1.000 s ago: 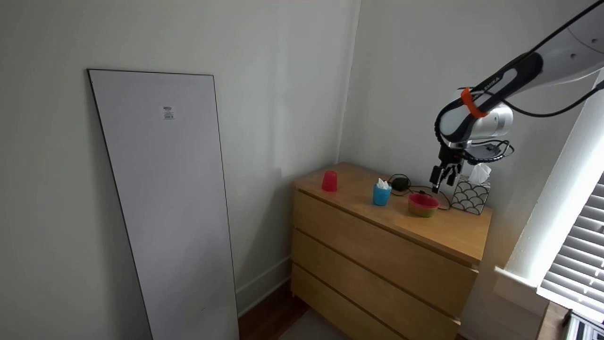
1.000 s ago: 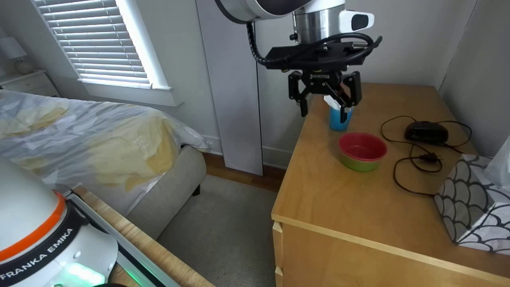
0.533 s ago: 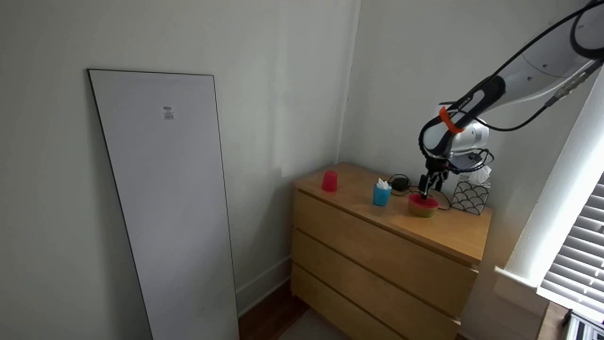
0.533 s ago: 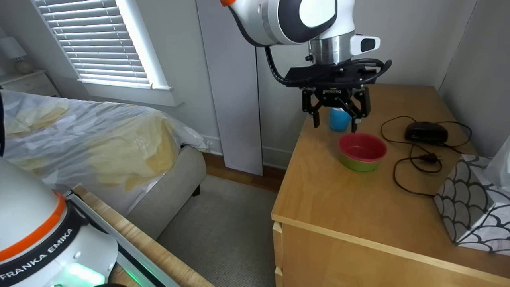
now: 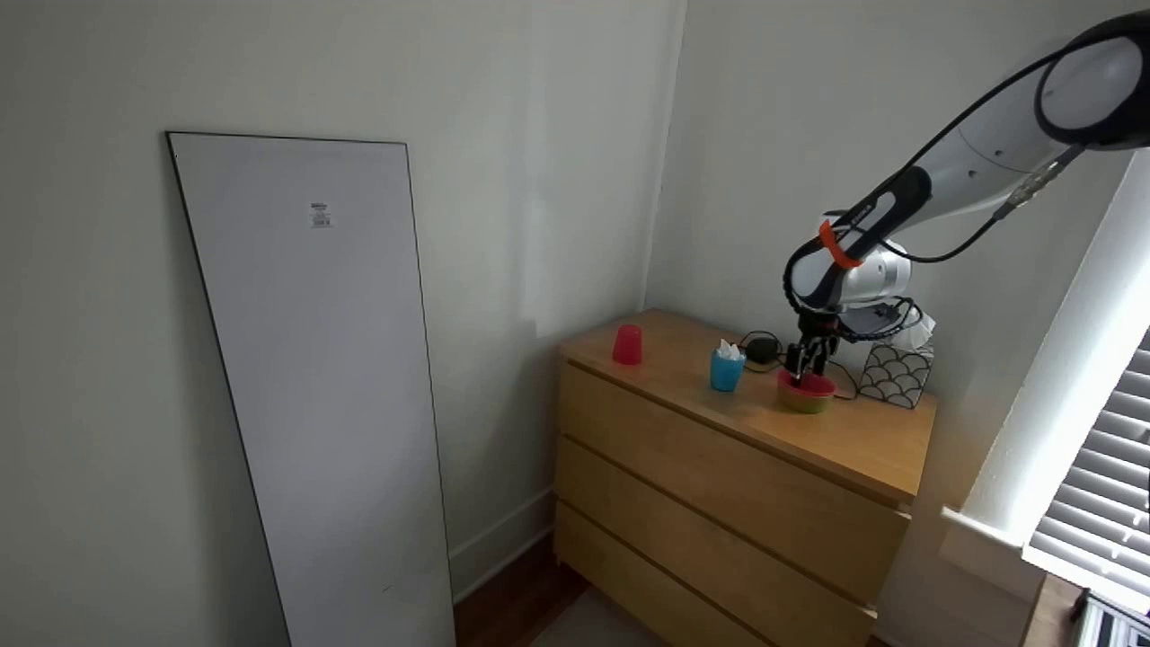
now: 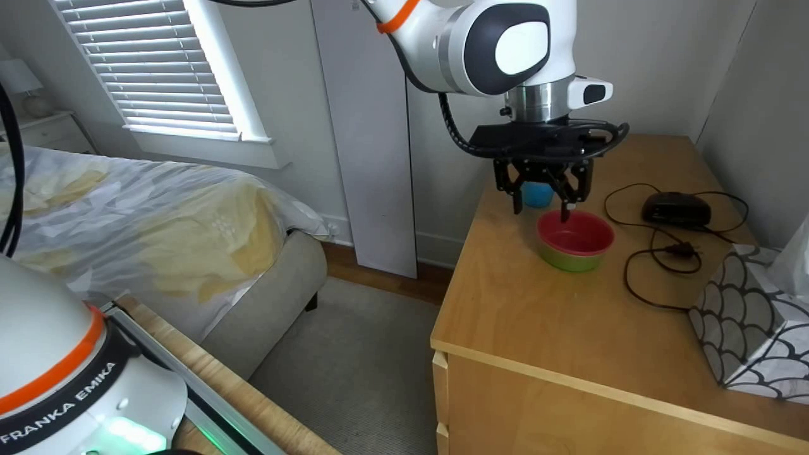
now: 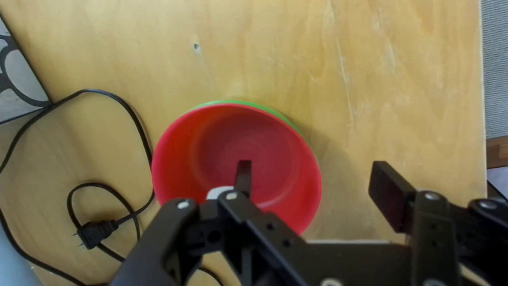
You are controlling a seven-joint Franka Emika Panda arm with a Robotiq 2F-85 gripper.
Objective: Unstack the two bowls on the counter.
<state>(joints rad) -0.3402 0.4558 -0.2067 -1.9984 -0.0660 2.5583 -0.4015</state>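
The pink-red bowl [image 7: 254,143] sits nested in the bright green bowl [image 6: 574,262], the pair upright on the light wooden tabletop [image 6: 537,335] of a three-drawer chest [image 5: 710,485]. In the wrist view a thin crescent of green rim shows past the pink-red one, from about 11 to 2 o'clock.

The pincer [image 7: 315,180] points down, its two fingers [image 6: 517,201] spread well apart. In the wrist view one finger [image 7: 243,176] crosses the lower part of the pink-red bowl, its tip near the middle of that bowl; the second finger [image 7: 391,194] is over wood outside the bowls, just past 3 o'clock. Whether the former touches the bowl, I cannot tell. In an exterior view the Franka Emika Panda arm [image 5: 997,171] slants in from between 1 and 2 o'clock.

With the bowls as the dial's centre, the wrist view has a black cord [image 7: 91,91] curling around 9 o'clock, its two-prong plug [image 7: 95,233] at 8. In an exterior view a blue cup [image 6: 537,196] is near, at 11, its top hidden by the pincer, and a scallop-patterned tissue box [image 6: 736,322] stands at 4. A red cup [image 5: 628,345], narrower end up, shows in an exterior view between 9 and 10 o'clock, well apart from the bowls; the blue cup is nearer on that bearing, a white wad [image 5: 729,349] standing out of its top.
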